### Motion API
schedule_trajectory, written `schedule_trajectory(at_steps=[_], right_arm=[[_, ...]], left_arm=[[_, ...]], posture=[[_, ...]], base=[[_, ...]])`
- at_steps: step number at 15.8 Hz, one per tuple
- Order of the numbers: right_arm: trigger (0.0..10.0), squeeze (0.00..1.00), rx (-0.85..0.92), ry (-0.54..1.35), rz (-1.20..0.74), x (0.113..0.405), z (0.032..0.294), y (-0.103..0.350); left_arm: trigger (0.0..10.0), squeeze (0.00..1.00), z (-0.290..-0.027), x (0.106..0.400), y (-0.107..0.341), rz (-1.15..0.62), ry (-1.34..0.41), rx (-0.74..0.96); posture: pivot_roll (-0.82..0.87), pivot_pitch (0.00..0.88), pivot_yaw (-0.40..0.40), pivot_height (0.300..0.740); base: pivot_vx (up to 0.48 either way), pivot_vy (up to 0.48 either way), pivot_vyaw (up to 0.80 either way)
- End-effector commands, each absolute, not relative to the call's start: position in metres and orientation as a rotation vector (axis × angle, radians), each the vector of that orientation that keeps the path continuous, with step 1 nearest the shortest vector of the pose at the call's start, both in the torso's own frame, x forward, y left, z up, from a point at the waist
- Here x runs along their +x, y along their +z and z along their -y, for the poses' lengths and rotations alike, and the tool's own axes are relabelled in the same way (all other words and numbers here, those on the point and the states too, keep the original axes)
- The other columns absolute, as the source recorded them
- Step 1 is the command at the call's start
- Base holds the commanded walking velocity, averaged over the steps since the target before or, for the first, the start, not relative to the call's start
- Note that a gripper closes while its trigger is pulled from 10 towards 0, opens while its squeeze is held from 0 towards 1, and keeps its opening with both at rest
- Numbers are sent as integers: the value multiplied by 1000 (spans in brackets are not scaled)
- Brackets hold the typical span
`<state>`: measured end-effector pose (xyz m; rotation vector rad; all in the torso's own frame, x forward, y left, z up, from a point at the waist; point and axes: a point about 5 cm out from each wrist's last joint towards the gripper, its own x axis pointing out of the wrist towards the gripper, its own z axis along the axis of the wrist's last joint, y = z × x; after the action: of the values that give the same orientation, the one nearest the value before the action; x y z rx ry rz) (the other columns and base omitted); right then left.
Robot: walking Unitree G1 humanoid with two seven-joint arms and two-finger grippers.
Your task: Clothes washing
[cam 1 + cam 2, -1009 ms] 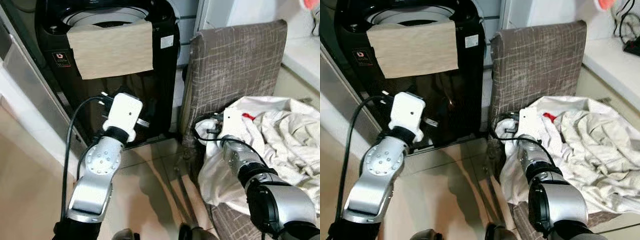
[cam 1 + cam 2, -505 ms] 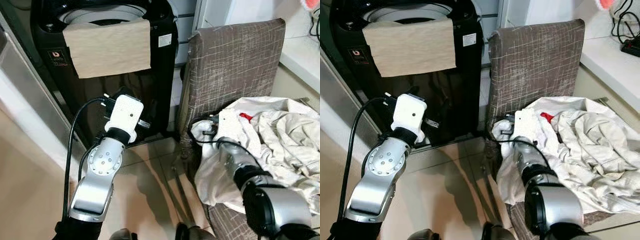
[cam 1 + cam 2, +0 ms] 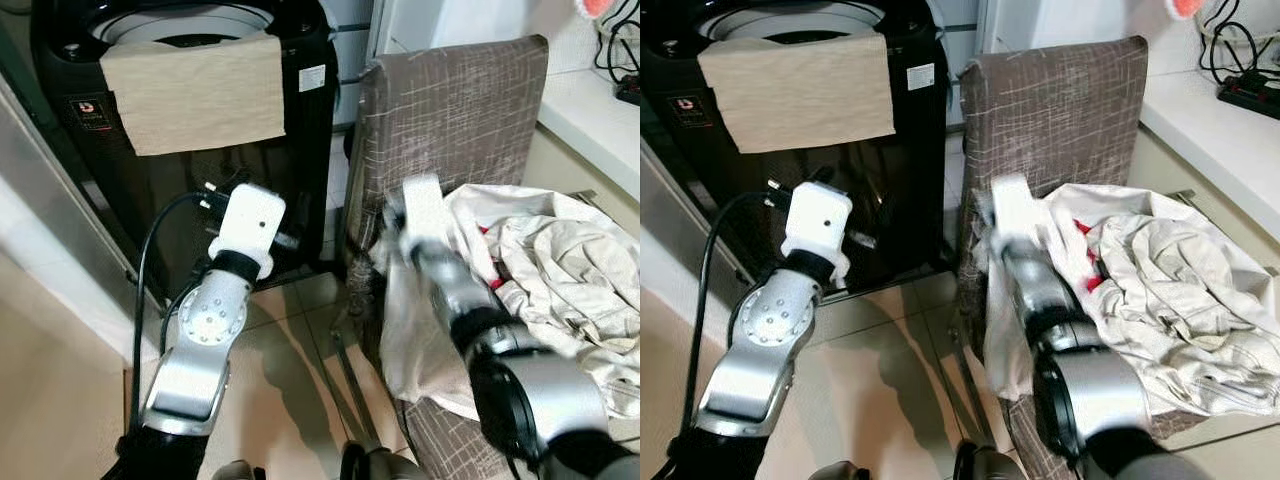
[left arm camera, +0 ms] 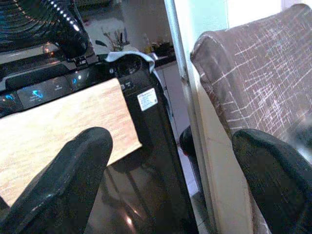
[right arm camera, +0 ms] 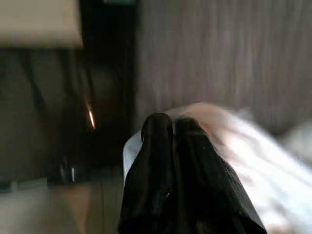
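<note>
My right claw (image 5: pixel 168 127) has its two black fingers pressed together on a fold of the crumpled white cloth (image 3: pixel 545 255), at the edge of the heap nearest the black top-loading washing machine (image 3: pixel 190 120). My right arm is blurred in both eye views. I cannot tell how much fabric is between the fingers; the white material shows just past their tips in the right wrist view.

The cloth heap lies on the seat of the brown fabric chair with the pale crosshatch pattern (image 3: pixel 455 115), beside the machine. One edge of the cloth hangs down over the chair's left side toward the glossy beige floor tiles (image 3: pixel 290 350). Small red patches (image 3: pixel 1084 283) show among the folds.

My left claw (image 4: pixel 165 180) is held up in front of the machine's dark front panel, fingers (image 4: pixel 63 180) spread wide apart with nothing between them. Through that gap the left wrist view shows the machine's side and the chair back.

A flat beige towel (image 3: pixel 195 88) hangs over the machine's front rim, covering part of the panel. The machine's round white opening (image 3: pixel 185 22) is uncovered. Beyond the chair from the machine runs a white tabletop (image 3: pixel 1215 125); a black power strip with cables (image 3: pixel 1245 90) rests on it.
</note>
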<state>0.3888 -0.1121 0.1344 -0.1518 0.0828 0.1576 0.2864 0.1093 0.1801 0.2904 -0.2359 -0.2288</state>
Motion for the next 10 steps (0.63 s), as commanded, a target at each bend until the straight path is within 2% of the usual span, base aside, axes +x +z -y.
schedule_trajectory(at_steps=[1,4,5,7,10], right_arm=[[0,0,-164,183,130,400,108,185],[0,0,-148,201,327,401,109,231],[0,0,-156,232,409,397,102,248],[0,0,-193,282,492,388,89,258],[0,0,-122,350,293,383,87,201]], left_arm=[[10000,0,-107,290,180,245,-227,293],[10000,0,-105,299,186,270,-230,291],[10000,0,-105,300,187,279,-230,292],[10000,0,-107,303,191,307,-196,300],[10000,0,-128,308,197,338,39,306]], posture=[[72,56,-53,732],[53,27,-46,732],[50,22,-44,732],[46,11,-42,732],[53,13,-54,732]], base=[[0,0,0],[0,0,0],[0,0,0],[0,0,800],[0,0,763]])
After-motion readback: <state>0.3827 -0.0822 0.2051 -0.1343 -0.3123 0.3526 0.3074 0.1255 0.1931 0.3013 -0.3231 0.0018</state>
